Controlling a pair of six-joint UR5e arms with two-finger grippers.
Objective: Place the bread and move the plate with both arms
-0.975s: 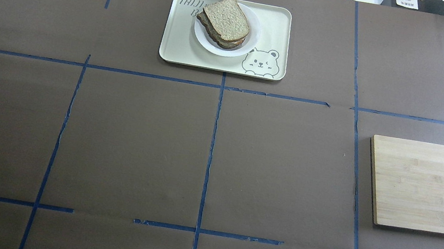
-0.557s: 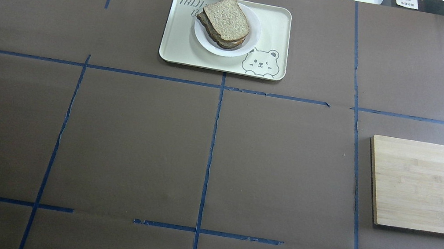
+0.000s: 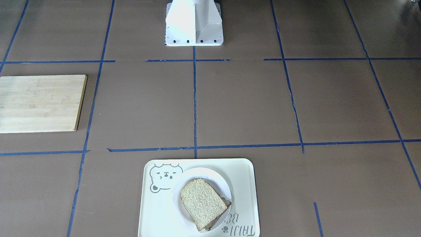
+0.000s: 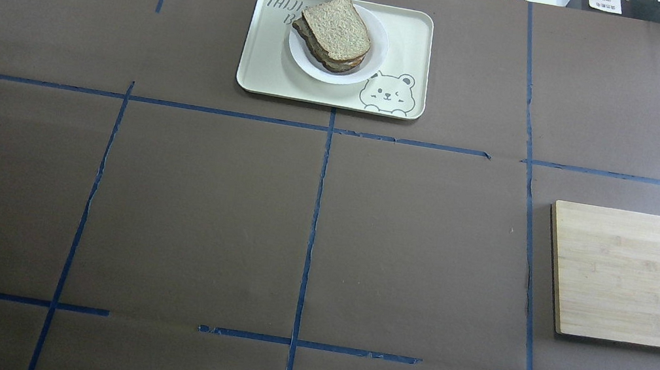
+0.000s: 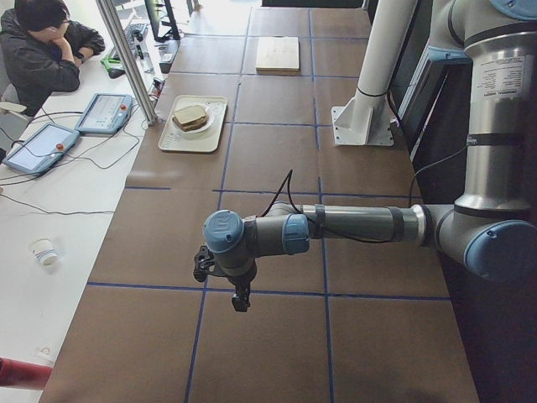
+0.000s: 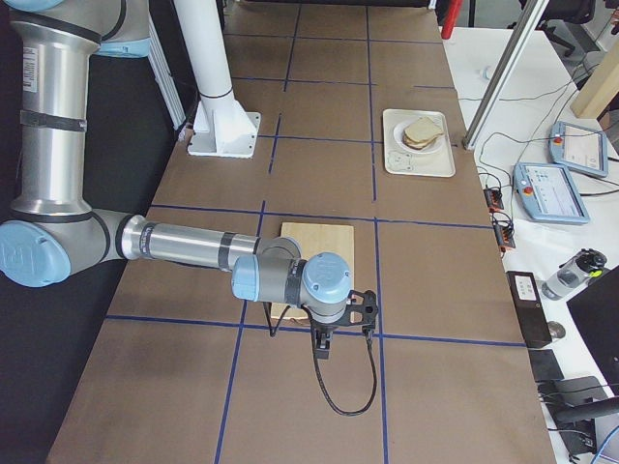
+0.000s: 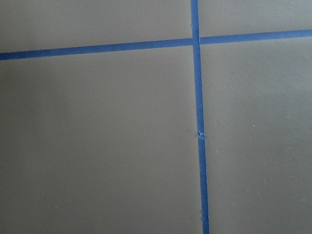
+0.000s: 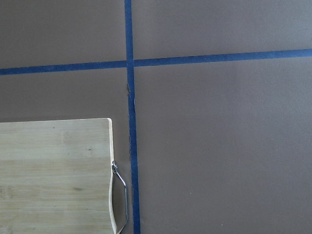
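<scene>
Bread (image 4: pixel 336 27) lies as the top slice of a skewed stack on the plate (image 4: pixel 378 53). The plate sits inside the tray (image 4: pixel 413 33) at 12 o'clock on the surface (image 4: pixel 200 211) in the overhead view, and the board (image 4: pixel 640 277) is at 3 o'clock, well apart. Likely risks: the top slice sits askew on the layers under it, so uneven lifting by the two arms, or any tilt, could slide it off. The plate's low rim lies close against the tray floor, so a shallow grasp could slip or drag the tray along. Left end effector (image 5: pixel 241 299) hangs over bare surface past the 9 o'clock end, touching nothing, with only a tape cross below its camera. Whether it is parted or closed cannot be told from the side view alone. Right end effector (image 6: pixel 323 346) hangs near the board's outer corner at the 3 o'clock end, apparently holding nothing; its opening likewise cannot be told.
</scene>
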